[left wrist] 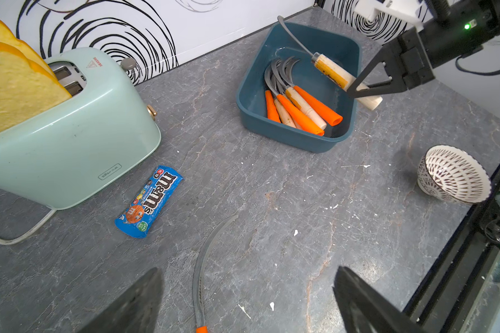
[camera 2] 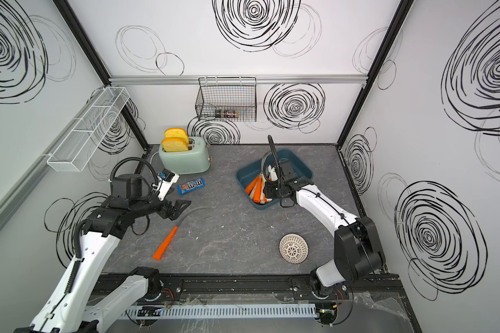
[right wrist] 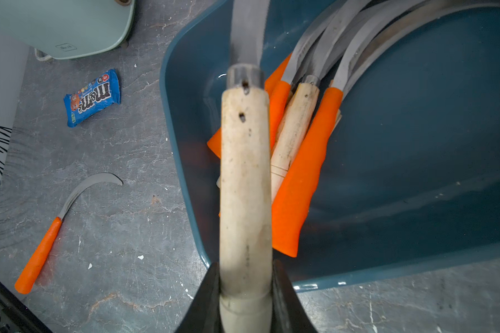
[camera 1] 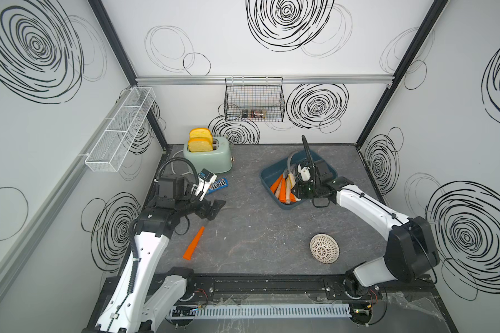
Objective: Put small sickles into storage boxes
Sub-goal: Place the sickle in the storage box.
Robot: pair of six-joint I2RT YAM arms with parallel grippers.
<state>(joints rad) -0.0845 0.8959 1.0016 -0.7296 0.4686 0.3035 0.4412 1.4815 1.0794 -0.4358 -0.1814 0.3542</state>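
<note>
Close up from the right wrist: black jaws of the right gripper [right wrist: 245,291] pressed shut on both sides of a short hand sickle with a pale wooden handle and a curved grey metal blade [right wrist: 244,173], gripped near the butt end. Beneath it, a shallow rectangular dark teal plastic tray with rounded corners [right wrist: 179,144], holding a heap of several more small sickles [right wrist: 300,178], orange and pale handles side by side. Only from the left wrist: the held sickle plainly raised above the tray and tilted, blade tip showing past a far corner, butt end jutting beyond the side wall. In both top views, that grip masked by the right arm. Left gripper [left wrist: 247,269] spread wide and empty above the grey marbled tabletop [left wrist: 272,187], with the thin blade of a lone orange-handled sickle [left wrist: 202,259] flat on the table, in line with the gap between the two fingers, untouched; just a stub of orange handle at that view's edge. In a top view, its whole orange handle [camera 1: 194,245]; in a top view, its blade [camera 2: 185,216] curving up to just beside the open left jaws.
</note>
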